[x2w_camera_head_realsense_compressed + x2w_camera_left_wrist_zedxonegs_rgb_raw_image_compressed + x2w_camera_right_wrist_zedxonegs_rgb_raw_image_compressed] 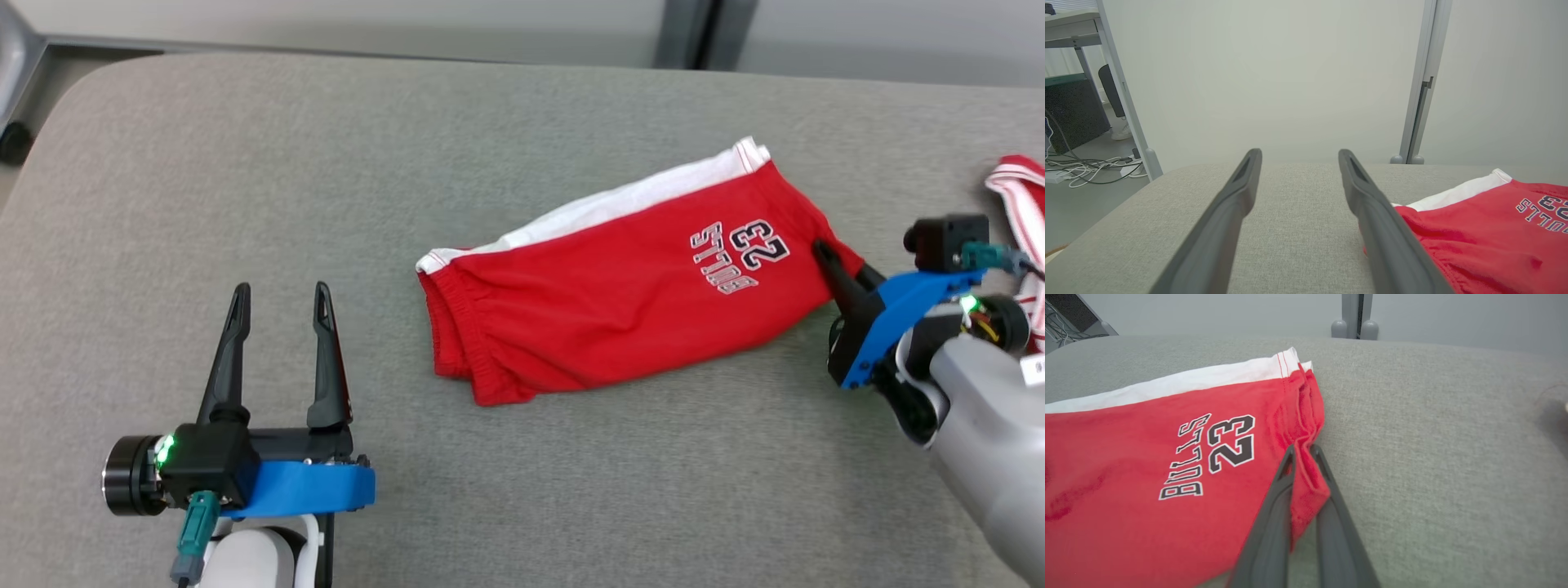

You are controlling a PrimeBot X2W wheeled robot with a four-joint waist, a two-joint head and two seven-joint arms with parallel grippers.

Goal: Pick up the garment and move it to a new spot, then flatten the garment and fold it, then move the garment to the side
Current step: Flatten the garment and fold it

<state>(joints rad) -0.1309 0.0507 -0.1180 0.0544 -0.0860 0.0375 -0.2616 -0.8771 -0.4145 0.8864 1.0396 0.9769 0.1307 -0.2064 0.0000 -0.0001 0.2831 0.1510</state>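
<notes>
The shorts [620, 302] lie folded, mid-surface. The right gripper [820, 249] is pinched on their hem corner. The left gripper [282, 287] stands wide and empty, well left of the shorts. This is likely the last step, moving them aside, which calls for a low drag that keeps the fold. The surface [245, 147] is grey fabric. A striped cloth [1020, 204] lies right of the shorts, with pale wall panels [1290, 81] beyond.
</notes>
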